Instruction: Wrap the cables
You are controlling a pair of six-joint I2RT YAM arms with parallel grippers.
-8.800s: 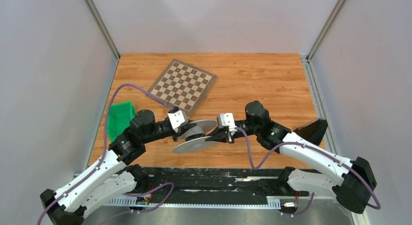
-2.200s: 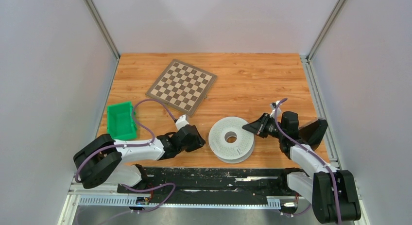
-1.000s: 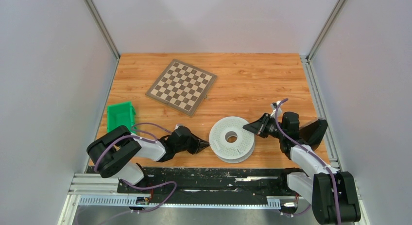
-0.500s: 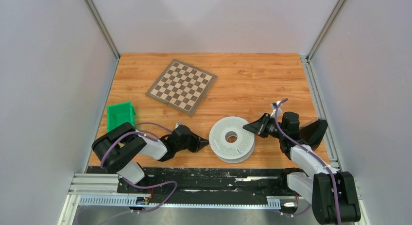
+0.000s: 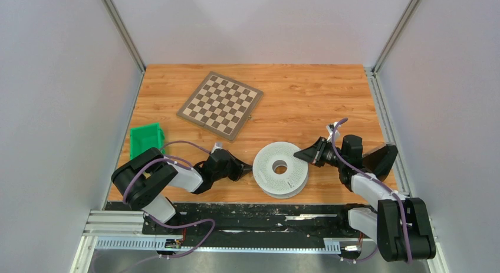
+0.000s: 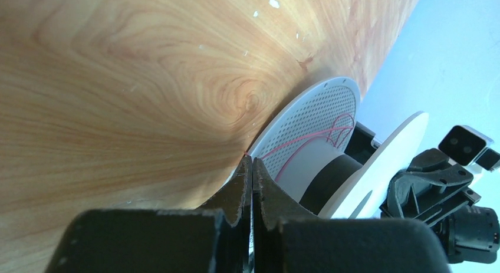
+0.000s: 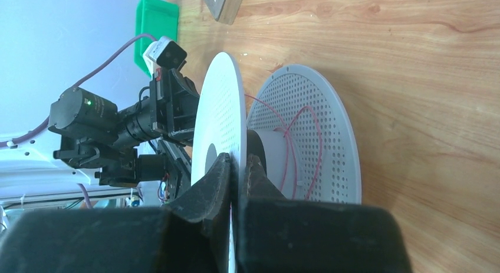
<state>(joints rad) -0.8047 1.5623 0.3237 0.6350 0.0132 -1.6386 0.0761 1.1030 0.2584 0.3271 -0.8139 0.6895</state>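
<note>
The whole wooden table is taken in from above and behind the arm bases, looking steeply down from far off. The left wrist view is set low and rolled sideways, close over the left gripper and faced toward the spool. The right wrist view, rolled as well, is aimed the opposite way past the right gripper. The spool is shared by all three views, the green bin by two.
</note>
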